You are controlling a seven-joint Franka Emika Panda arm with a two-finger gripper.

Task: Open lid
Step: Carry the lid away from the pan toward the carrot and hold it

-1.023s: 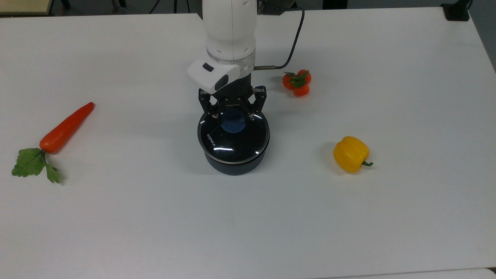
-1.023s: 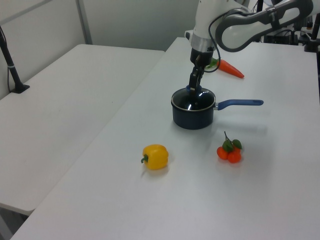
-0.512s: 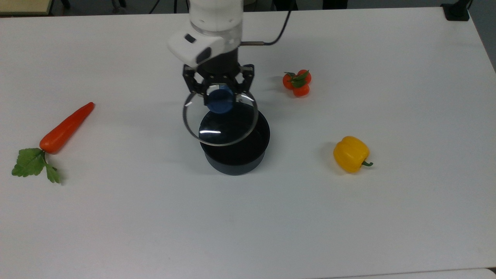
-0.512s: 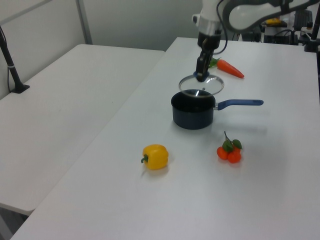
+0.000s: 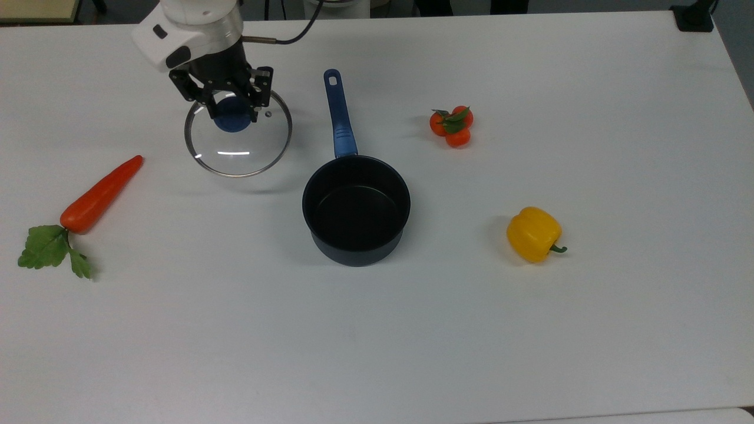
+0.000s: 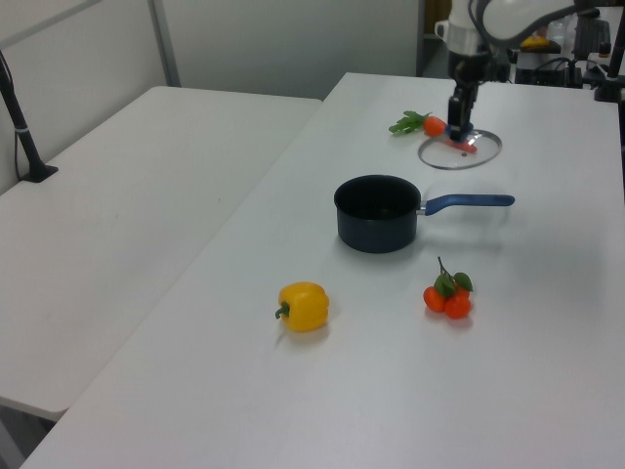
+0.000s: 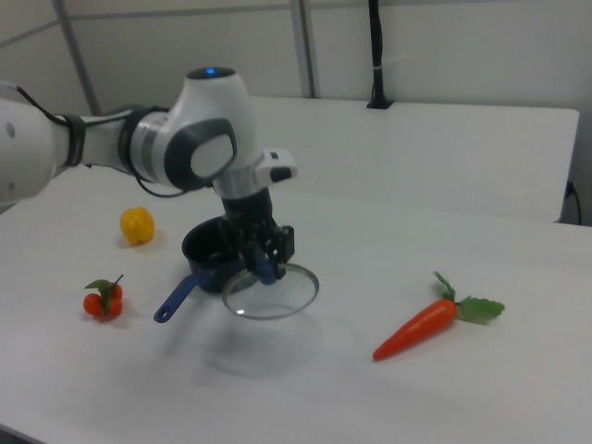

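Observation:
The round glass lid (image 5: 238, 144) (image 6: 460, 151) (image 7: 271, 291) with its metal rim hangs in the air, off the pot, over the table to the top view's left of the saucepan. My gripper (image 5: 232, 113) (image 6: 457, 134) (image 7: 263, 266) is shut on the lid's blue knob (image 5: 233, 118). The dark blue saucepan (image 5: 356, 209) (image 6: 377, 212) (image 7: 209, 257) stands uncovered and looks empty, its long blue handle (image 5: 339, 115) (image 6: 469, 202) (image 7: 178, 296) pointing toward the top view's upper edge.
An orange carrot (image 5: 100, 194) (image 7: 418, 328) with green leaves lies at the top view's left. A tomato cluster (image 5: 452, 125) (image 6: 447, 295) (image 7: 104, 298) and a yellow bell pepper (image 5: 533, 234) (image 6: 305, 306) (image 7: 137, 225) lie on the white table (image 5: 377, 330) at the top view's right.
My gripper has lifted the lid off the saucepan and carried it up and to the top view's left. The saucepan's handle has come into sight.

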